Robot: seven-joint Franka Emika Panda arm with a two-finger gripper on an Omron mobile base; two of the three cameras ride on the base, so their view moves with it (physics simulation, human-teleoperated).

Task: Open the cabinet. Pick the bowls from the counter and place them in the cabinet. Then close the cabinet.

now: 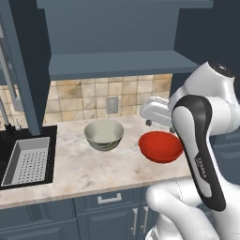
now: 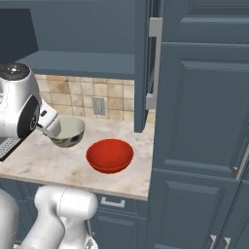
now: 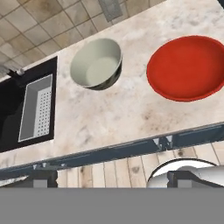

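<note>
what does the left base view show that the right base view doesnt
Left base view alone: most of the black sink set in the counter and of the perforated grey tray in it, and the silver faucet behind it.

Right base view alone: the tall dark blue-grey panelled cupboard front at the counter's right end, and the open cabinet door edge-on with its long silver bar handle.

Both: the glossy red shallow bowl, the deeper cream-white bowl, the beige marbled counter, the tiled backsplash and the open cabinet's shelf.

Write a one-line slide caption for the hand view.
Looking down at the cream bowl and red bowl side by side, apart, on the marbled counter, right of the black sink.
</note>
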